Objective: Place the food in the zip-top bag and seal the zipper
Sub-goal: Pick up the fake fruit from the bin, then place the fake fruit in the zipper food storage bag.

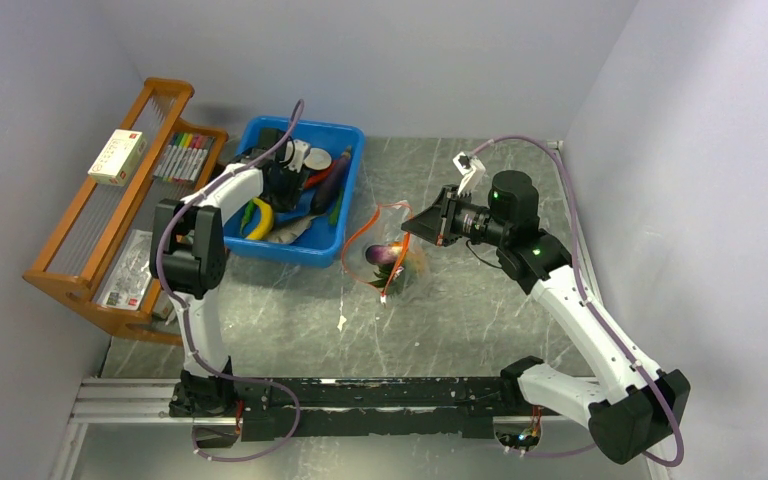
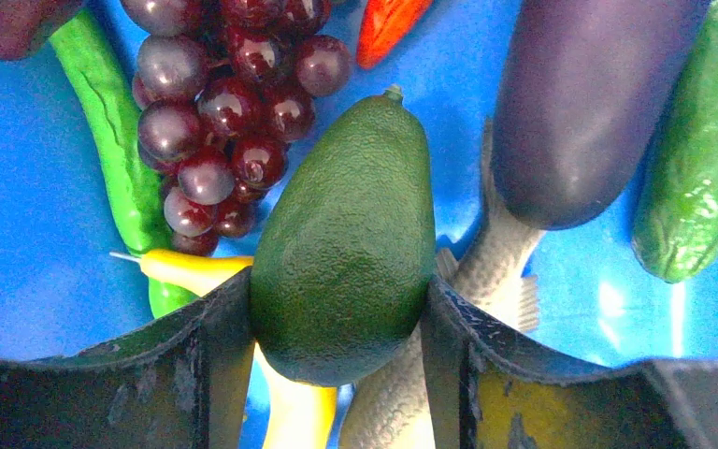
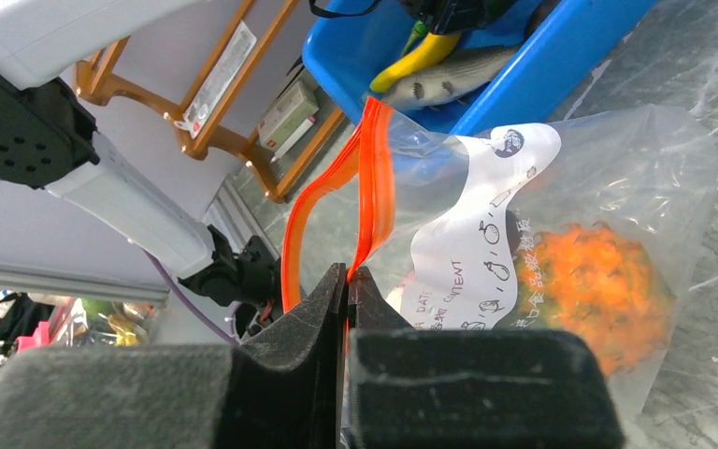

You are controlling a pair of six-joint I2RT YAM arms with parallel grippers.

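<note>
Reaching into the bin point(image 2: 19, 187), the left claw point(image 2: 337, 313) is clamping an avocado point(image 2: 346, 224), grapes point(image 2: 224, 103) ahead; the right claw point(image 3: 348, 281) is pinching the bag's point(image 3: 636, 168) zipper point(image 3: 374, 159), pineapple point(image 3: 598, 281) inside.

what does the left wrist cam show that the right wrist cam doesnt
Left wrist only: the avocado clamped in the left gripper, with grapes, an eggplant and a cucumber beneath it.
Right wrist only: the right gripper pinching the red zipper, the bag with a pineapple inside, and the rack behind.
Both: the blue bin and the grey fish lying in it.
</note>
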